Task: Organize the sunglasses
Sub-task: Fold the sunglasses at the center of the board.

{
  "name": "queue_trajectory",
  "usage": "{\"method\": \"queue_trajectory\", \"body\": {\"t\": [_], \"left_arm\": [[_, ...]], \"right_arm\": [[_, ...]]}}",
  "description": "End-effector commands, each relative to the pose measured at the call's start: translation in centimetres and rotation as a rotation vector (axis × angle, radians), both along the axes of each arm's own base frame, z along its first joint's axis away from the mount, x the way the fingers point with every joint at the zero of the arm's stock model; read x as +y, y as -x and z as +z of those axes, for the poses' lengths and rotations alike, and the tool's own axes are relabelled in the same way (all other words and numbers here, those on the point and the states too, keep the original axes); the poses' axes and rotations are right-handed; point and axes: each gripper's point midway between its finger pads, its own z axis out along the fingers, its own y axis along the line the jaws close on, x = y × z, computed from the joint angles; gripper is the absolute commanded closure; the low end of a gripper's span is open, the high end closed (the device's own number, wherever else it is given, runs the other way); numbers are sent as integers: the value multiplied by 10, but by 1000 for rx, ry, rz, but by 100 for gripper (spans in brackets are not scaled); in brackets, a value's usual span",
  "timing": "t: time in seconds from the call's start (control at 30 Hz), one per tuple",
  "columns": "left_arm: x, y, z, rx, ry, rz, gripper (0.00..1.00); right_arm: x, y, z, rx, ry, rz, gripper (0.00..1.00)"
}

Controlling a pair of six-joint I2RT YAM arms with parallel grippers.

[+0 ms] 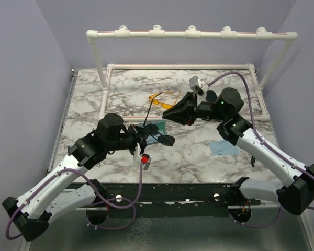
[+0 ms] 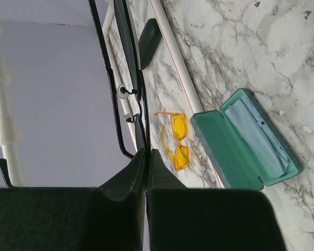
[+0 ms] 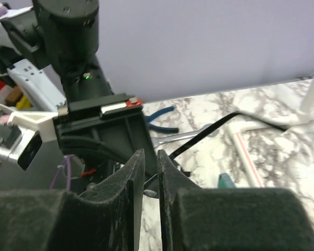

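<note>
We are looking into a booth with lilac walls (image 1: 31, 78), where a marble-patterned table (image 1: 193, 154) is carrying a white pipe rack (image 1: 191, 34). The left gripper (image 2: 146, 155) is clamping the dark wire sunglasses (image 2: 126, 39) above the table. The right gripper (image 3: 150, 153) is facing it with its fingers nearly together, and we cannot tell if they are pinching the temple. We are fearing that two arms pulling on so thin a frame could be bending it, or that it could be slipping and falling beside the open teal-lined case (image 2: 220, 149). The yellow-orange sunglasses (image 2: 179, 141) are lying on the table near that case, one temple standing open. We are finding no readable writing or brand anywhere.
</note>
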Motion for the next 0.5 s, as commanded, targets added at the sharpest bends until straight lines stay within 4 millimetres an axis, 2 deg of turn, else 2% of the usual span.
{"method": "queue_trajectory", "body": {"t": [0.0,0.1,0.17,0.3,0.47], "left_arm": [[12,4,-23,-211,-149,-93,100],[33,-8,-56,-409,-382,-134,100],[43,-14,-69,-511,-497,-157,100],[42,-21,-69,-650,-534,-178,100],[37,-26,-57,-792,-523,-171,100]], "right_arm": [[-11,-11,41,-113,4,-116,80],[-16,-26,57,-113,11,-212,82],[-17,-40,56,-94,15,-276,83],[-1,-55,27,-26,37,-263,83],[30,-62,-23,19,104,-246,83]]}}
